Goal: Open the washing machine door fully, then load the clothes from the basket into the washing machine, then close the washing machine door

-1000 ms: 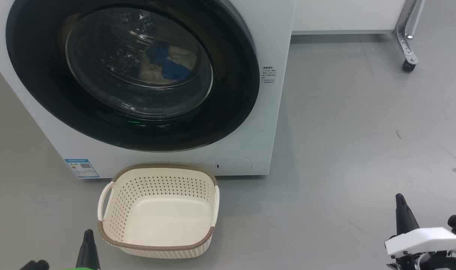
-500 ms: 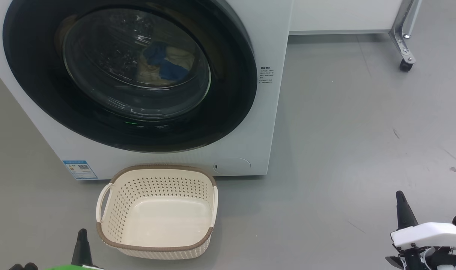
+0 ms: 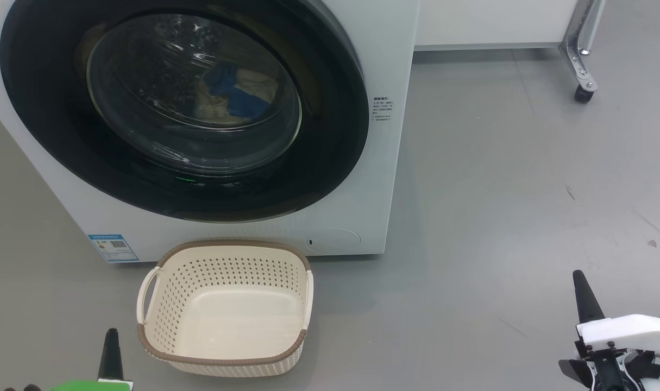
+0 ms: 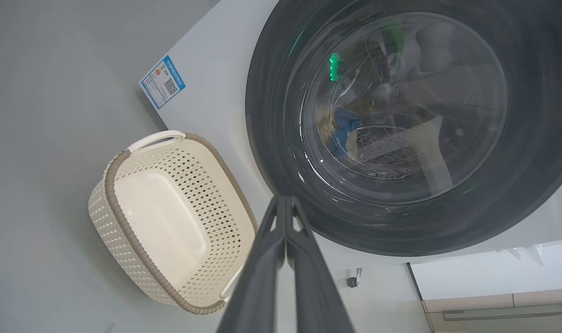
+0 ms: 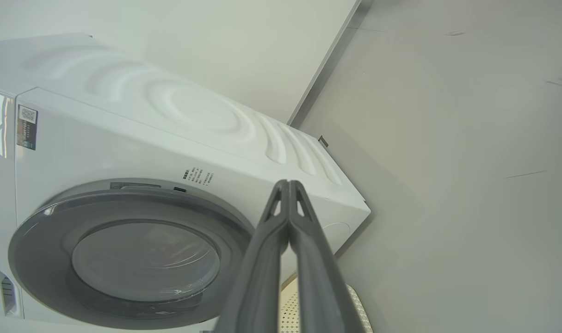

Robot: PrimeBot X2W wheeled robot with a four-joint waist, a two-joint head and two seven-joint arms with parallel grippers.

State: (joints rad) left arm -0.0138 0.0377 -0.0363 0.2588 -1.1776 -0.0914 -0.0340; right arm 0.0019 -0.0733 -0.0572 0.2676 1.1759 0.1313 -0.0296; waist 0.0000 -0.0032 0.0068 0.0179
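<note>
Glossy black and shut flush against the white washing machine [image 3: 387,179], the washing machine door [image 3: 183,163] stands well ahead of both pincers. Through its glass the clothes [image 3: 237,98] lie in the drum, cream with blue patches. The basket [image 3: 224,245] sits on the floor just ahead and to the right of the left pincer [image 3: 111,339], with nothing in it. The left pincer and the right pincer [image 3: 581,285] are each pressed together on nothing, low and apart from everything. To my eye all three steps look done. The next move calls for little more than parking the arms, perhaps checking that the latch caught.
</note>
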